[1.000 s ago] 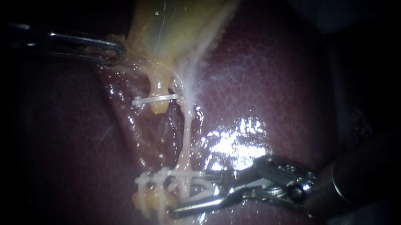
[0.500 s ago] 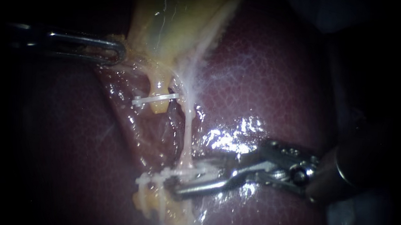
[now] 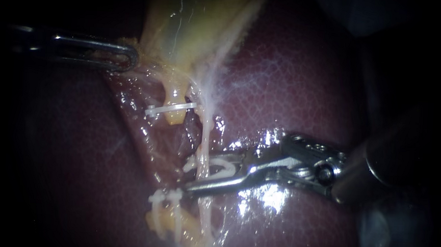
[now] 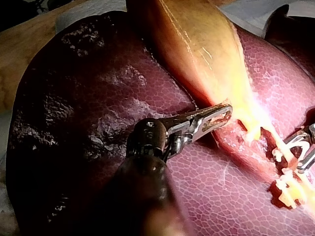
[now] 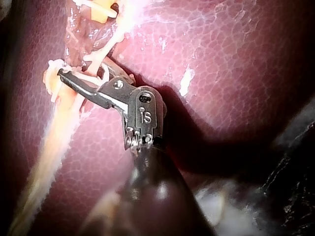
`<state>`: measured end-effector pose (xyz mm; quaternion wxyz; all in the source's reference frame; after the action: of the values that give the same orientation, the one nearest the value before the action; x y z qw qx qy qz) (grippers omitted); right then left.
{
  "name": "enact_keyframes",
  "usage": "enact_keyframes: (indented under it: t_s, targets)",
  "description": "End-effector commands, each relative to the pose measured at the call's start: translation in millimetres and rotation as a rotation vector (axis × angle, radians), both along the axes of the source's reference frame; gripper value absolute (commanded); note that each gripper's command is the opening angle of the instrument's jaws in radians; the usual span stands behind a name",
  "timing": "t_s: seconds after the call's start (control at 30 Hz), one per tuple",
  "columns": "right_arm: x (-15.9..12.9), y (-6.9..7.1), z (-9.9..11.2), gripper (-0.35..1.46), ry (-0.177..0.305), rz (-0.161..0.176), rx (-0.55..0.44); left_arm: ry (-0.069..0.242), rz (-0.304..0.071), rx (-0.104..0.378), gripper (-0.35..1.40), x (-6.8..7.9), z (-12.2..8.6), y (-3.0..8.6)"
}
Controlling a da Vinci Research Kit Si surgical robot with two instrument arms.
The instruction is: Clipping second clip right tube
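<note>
My right instrument [image 3: 194,177] has its jaws apart but seated on a white clip [image 3: 218,164]; the clip straddles the right tube [image 3: 205,140] just above the lower clips [image 3: 160,199], well in from the liver's [image 3: 294,82] edges; my left instrument [image 3: 128,60] pinches the gallbladder [image 3: 185,24] at its lower edge, holding it taut; the tube looks thin, soft, wet and easily torn; I judge it best taken square across, clear of neighbouring tissue, and closed on gently.
</note>
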<state>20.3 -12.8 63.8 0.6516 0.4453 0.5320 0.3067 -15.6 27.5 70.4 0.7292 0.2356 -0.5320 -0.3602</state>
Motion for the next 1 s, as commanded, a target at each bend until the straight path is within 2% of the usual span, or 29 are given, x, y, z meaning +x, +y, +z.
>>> enact_keyframes:
  t_s: [0.03, 0.17, 0.3, 0.43, 0.63, 0.7, 0.8, 0.87, 1.0]
  targets:
    - [0.0, -0.1, -0.3, 0.49, 0.015, 0.007, 0.003, 0.0, 0.0, 0.0, -0.35, 0.0, 0.0, 0.0]
    - [0.4, -0.3, -1.9, 0.49, 0.089, 0.02, 0.043, 0.0, 0.0, 0.0, -0.35, 0.0, 0.0, 0.0]
    - [0.7, -0.3, -3.6, 0.49, 0.142, 0.032, 0.096, 0.0, 0.0, 0.0, -0.35, 0.0, 0.0, 0.0]
    - [0.9, -0.3, -4.6, 0.49, 0.167, 0.03, 0.11, 0.0, 0.0, 0.0, -0.35, 0.0, 0.0, 0.0]
    - [0.8, -0.4, -4.4, 0.41, 0.164, 0.029, 0.132, 0.0, 0.0, 0.0, -0.35, 0.0, 0.0, 0.0]
    - [0.7, -0.3, -4.3, 0.34, 0.163, 0.028, 0.138, 0.0, 0.0, 0.0, -0.35, 0.0, 0.0, 0.0]
    - [0.4, -0.3, -4.3, 0.1, 0.16, 0.021, 0.161, 0.0, 0.0, 0.0, -0.35, 0.0, 0.0, 0.0]
    - [0.3, -0.3, -4.2, -0.11, 0.166, 0.004, 0.174, 0.0, 0.0, -0.001, -0.35, 0.0, 0.1, 0.0]
    - [0.1, -0.3, -4.0, -0.27, 0.171, -0.016, 0.192, 0.0, 0.0, -0.001, -0.35, 0.0, 0.1, 0.0]
